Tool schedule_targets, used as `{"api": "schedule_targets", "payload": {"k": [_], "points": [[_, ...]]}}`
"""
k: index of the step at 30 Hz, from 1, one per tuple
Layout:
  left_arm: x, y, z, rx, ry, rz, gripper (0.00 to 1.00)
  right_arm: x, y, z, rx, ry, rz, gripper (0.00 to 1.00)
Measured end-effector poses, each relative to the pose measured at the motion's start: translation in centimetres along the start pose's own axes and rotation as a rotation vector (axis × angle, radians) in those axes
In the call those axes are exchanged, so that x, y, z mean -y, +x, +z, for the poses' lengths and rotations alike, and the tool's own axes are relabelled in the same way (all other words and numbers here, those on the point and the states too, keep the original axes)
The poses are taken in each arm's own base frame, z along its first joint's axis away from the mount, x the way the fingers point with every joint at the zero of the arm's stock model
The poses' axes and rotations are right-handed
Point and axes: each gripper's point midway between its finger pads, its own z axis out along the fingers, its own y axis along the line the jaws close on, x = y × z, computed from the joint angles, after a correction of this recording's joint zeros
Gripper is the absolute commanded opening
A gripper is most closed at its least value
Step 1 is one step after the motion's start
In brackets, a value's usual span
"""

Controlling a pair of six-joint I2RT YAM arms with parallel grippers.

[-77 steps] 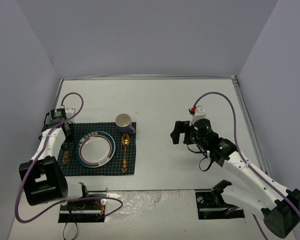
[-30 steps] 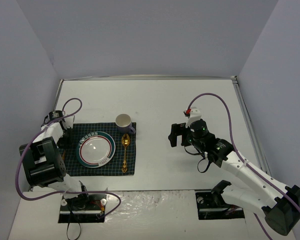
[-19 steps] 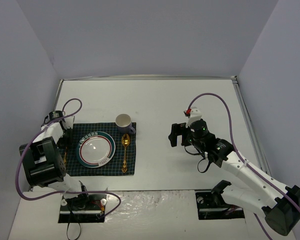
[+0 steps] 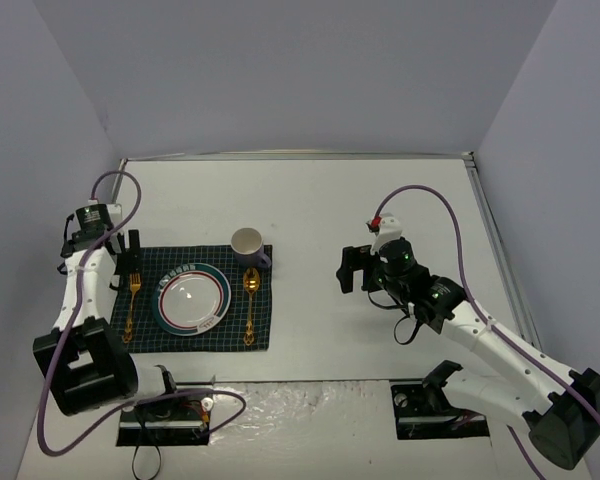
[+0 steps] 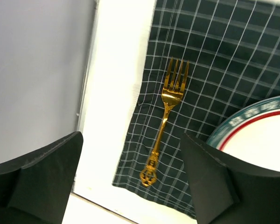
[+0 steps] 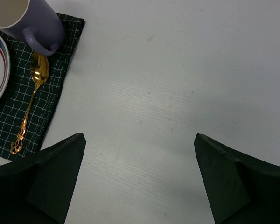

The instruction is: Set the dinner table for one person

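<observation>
Judging by the layout, fork placement looks done and the next move calls for a clear retreat: the gold fork (image 5: 165, 126) lies free on the green checked cloth (image 4: 145, 340), left of the plate (image 4: 193, 300), at the left of the dinner table (image 4: 380, 200) filling mid-frame, long axis up-down, tines toward the top edge, with left gripper (image 5: 130, 182) and right gripper (image 6: 140, 177) both spread, empty.

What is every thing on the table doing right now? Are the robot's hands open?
fork: lying flat on the cloth, left of the plate, not held.
plate: flat on the cloth, empty.
spoon: lying flat, right of the plate.
mug: upright at the cloth's far corner.
cloth: spread on the dinner table.
left gripper: open, empty, above the fork.
right gripper: open, empty.
</observation>
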Motion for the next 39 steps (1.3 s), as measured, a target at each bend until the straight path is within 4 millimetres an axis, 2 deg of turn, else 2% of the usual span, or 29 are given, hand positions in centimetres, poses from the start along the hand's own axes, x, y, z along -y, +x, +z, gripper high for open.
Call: {"api": "schedule_targets", "payload": {"k": [4, 10, 17, 25, 29, 32, 34, 39], "points": [[0.3, -0.1, -1.3, 0.016, 0.001, -0.134, 0.89, 0.0, 0.2, 0.3, -0.011, 0.005, -0.001, 1.00], [0.7, 2.7, -1.0, -0.086, -0.014, -0.200, 0.89, -0.1, 0.0, 0.5, -0.019, 0.008, 0.009, 1.00], [0.7, 3.5, -0.7, -0.130, -0.021, -0.181, 0.88, -0.3, -0.5, 0.4, -0.008, 0.005, 0.025, 1.00], [0.4, 4.0, 1.1, -0.266, -0.048, -0.089, 0.88, -0.2, -0.5, 0.3, -0.007, 0.004, 0.004, 1.00], [0.6, 3.5, 0.5, -0.254, -0.046, -0.068, 0.88, -0.4, -0.6, 0.2, -0.005, -0.005, -0.001, 1.00], [0.8, 1.8, -1.3, -0.158, -0.021, -0.072, 0.88, -0.4, -1.2, -0.4, 0.024, -0.008, -0.003, 1.00], [0.6, 0.0, -3.7, -0.048, 0.000, -0.088, 0.88, -0.1, -2.1, -1.2, 0.067, 0.003, -0.004, 1.00], [-1.1, -5.4, -13.3, 0.328, 0.036, -0.155, 0.89, 0.9, -5.4, -4.5, 0.220, 0.041, 0.006, 1.00]]}}
